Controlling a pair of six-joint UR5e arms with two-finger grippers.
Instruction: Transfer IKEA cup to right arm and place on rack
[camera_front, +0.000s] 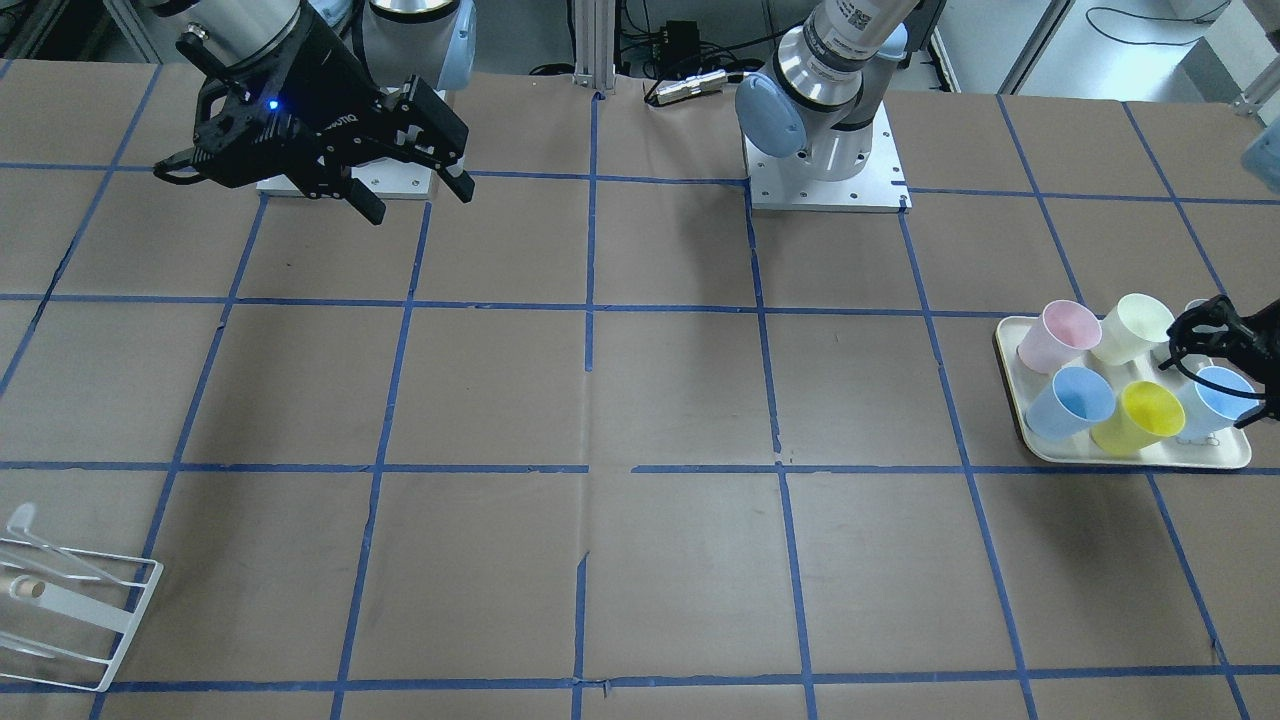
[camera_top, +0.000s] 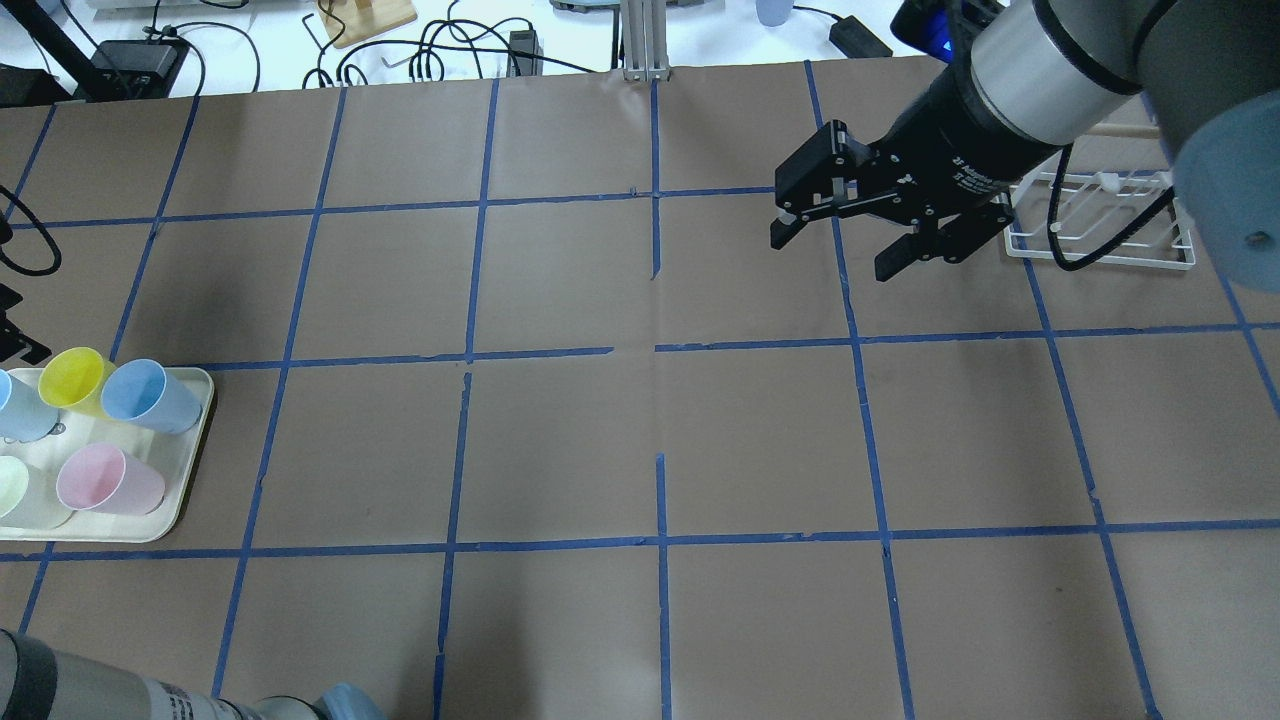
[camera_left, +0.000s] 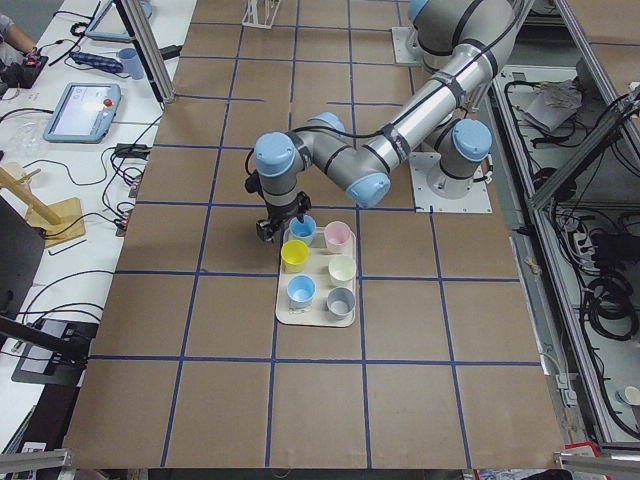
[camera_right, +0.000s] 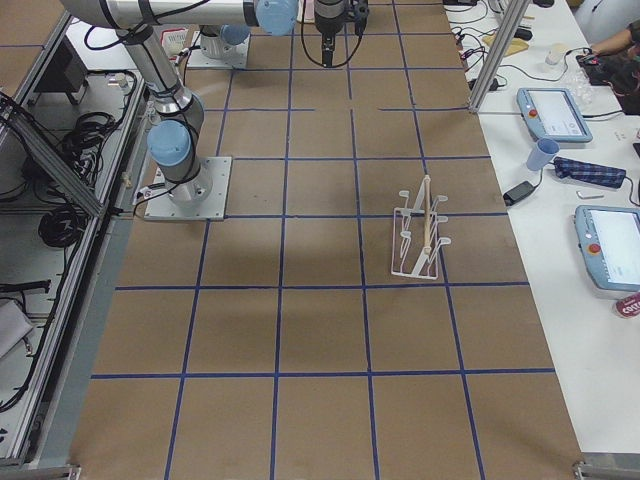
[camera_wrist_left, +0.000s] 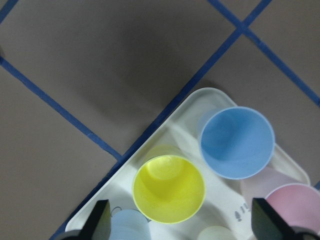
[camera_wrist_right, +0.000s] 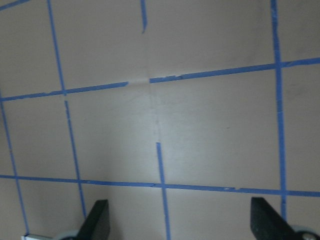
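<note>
The bright yellow IKEA cup (camera_front: 1140, 415) stands open end up on a cream tray (camera_front: 1150, 457) among other cups. It also shows in the overhead view (camera_top: 75, 378) and the left wrist view (camera_wrist_left: 169, 187). My left gripper (camera_front: 1225, 350) hovers open and empty above the tray. In its wrist view (camera_wrist_left: 182, 225) the yellow cup lies below, between the spread fingers. My right gripper (camera_front: 415, 195) is open and empty, held high over bare table (camera_top: 835, 250). The white wire rack (camera_front: 70, 600) stands at the table's other end (camera_top: 1100, 225).
The tray also holds two light blue cups (camera_front: 1070, 400), a pink cup (camera_front: 1058, 335), a pale cream cup (camera_front: 1130, 328) and a grey cup (camera_left: 341, 300). Blue tape lines grid the brown table. The rack (camera_right: 420, 235) stands near the operators' edge.
</note>
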